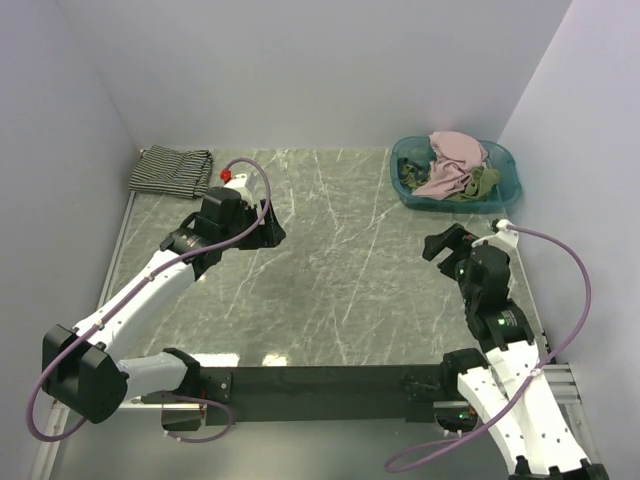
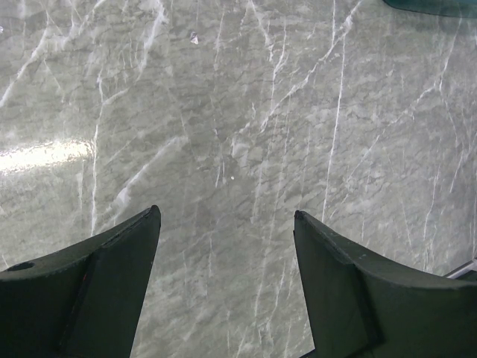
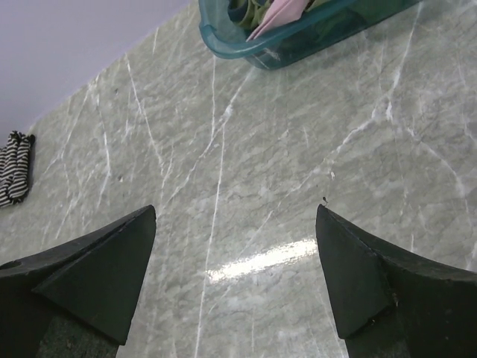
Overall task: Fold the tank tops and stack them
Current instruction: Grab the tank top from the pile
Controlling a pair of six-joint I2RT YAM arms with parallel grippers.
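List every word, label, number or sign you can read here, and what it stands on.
None can be read. No text shows on the basin, the striped top, the pink top or the table.

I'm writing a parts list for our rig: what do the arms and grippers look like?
Left arm and right arm: white shells, black joints. Left gripper and right gripper: black wedge-shaped fingers. A purple cable loops along each; a red knob tops the left wrist.
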